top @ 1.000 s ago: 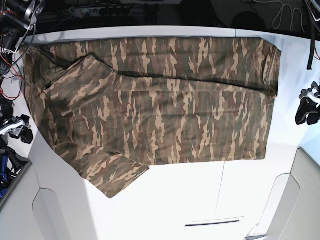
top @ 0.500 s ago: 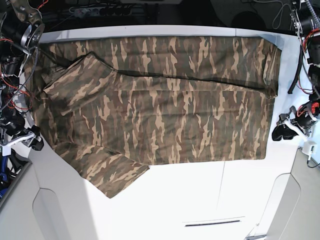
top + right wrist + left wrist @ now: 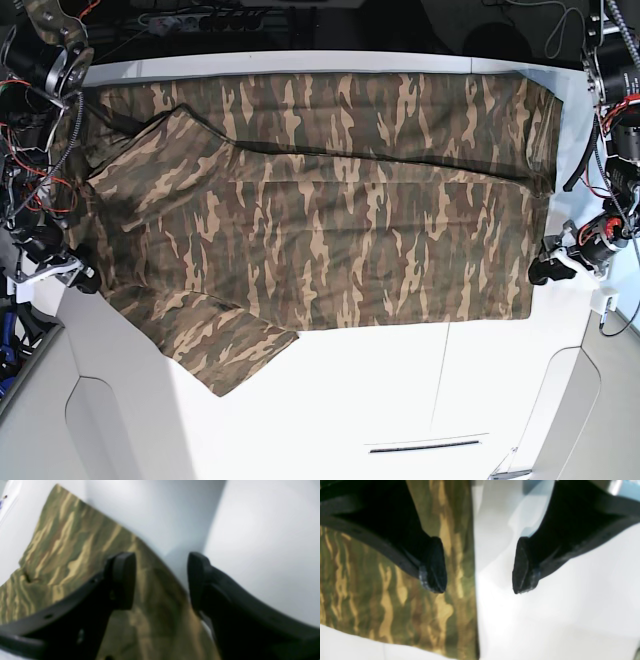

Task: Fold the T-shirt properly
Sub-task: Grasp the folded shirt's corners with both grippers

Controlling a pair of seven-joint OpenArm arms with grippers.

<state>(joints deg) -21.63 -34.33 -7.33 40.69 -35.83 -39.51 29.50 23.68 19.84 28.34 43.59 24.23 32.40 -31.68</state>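
The camouflage T-shirt (image 3: pixel 330 230) lies spread flat across the white table (image 3: pixel 400 400), with one sleeve sticking out at the front left (image 3: pixel 225 350). My left gripper (image 3: pixel 553 266) is at the shirt's right edge. In the left wrist view it (image 3: pixel 479 565) is open and straddles the hem: one fingertip (image 3: pixel 433 565) is over the cloth (image 3: pixel 382 600), the other over bare table. My right gripper (image 3: pixel 83 277) is at the shirt's left edge. It (image 3: pixel 161 580) is also open, above the cloth's edge (image 3: pixel 62 545), holding nothing.
Red and black cables (image 3: pixel 30 150) hang around the right arm at the far left. A power strip (image 3: pixel 190 18) lies behind the table. Grey panels flank the front corners (image 3: pixel 110 430), and a thin dark slot (image 3: pixel 425 446) marks the table's front.
Both arms have moved in from the table's sides to the shirt's left and right edges. The left gripper's jaws have spread wider. The shirt has not moved.
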